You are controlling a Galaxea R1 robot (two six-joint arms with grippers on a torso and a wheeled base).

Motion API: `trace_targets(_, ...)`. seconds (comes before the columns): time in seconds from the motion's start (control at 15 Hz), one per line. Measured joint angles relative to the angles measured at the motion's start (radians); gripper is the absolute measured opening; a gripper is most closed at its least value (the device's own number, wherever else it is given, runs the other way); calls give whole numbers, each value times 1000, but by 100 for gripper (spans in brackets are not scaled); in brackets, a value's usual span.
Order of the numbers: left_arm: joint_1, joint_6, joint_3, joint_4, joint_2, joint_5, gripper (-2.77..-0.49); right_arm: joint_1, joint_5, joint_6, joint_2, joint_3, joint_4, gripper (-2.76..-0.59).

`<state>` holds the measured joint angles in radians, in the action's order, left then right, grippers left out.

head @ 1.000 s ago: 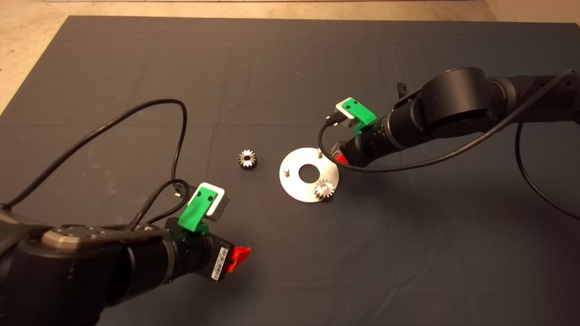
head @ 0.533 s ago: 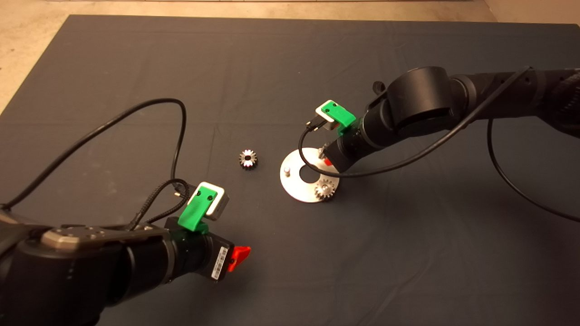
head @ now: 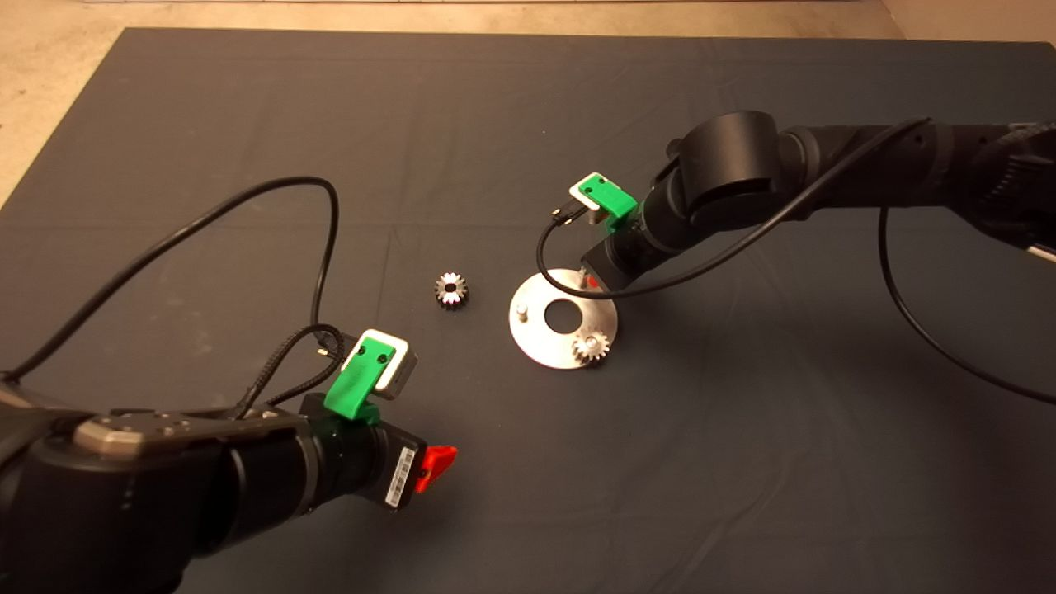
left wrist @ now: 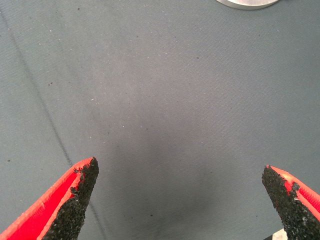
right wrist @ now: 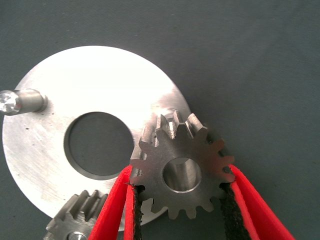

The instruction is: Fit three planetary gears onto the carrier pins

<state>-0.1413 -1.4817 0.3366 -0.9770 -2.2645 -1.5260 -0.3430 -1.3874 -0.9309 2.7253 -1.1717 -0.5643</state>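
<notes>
The left pincer [head: 436, 464] waits near the front of the desk, its red fingers [left wrist: 75, 200] spread wide over bare dark mat [head: 247, 107] with nothing between them; from its wrist camera only the rim of the disc [left wrist: 248, 4] shows.

Further back lies a loose planetary gear [head: 450, 289], flat on the mat and a little apart from the disc's left side.

The shiny round disc [head: 536, 334] rests on the mat towards the centre. A second gear [head: 591, 346] already sits on the pin at the disc's near right edge, and a bare pin [head: 521, 312] stands upright on its left side.

At the disc's far side, the right pincer [head: 591, 280] reaches in from the right and grips a third gear [right wrist: 182, 170] by its toothed rim, one black pad [right wrist: 134, 205] against each side. In the right wrist view this gear hangs over the edge of the disc [right wrist: 100, 85], with the top of the third pin [right wrist: 172, 112] showing just past its teeth (whether the bore is yet over that pin cannot be told). The seated gear [right wrist: 77, 220] and the bare pin [right wrist: 20, 100] also show there.
</notes>
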Motion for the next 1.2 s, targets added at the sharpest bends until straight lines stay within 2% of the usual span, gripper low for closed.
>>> trace_targets(0.2, 0, 0, 0, -1, 2, 0, -90, 2, 4, 10, 12, -15, 0, -252)
trace_targets(0.4, 0, 0, 0, -12, 5, 0, -90, 19, 3, 15, 12, -28, 0, -252)
trace_targets(0.93, 0, 0, 0, -19, 8, 0, -90, 16, 11, 24, 13, -45, 0, -252)
trace_targets(1.07, 0, 0, 0, -20, 7, 0, -90, 14, 19, 25, 13, -52, 1, -252)
trace_targets(1.2, 0, 0, 0, -20, 7, 0, -90, 13, 19, 25, 15, -56, 2, -252)
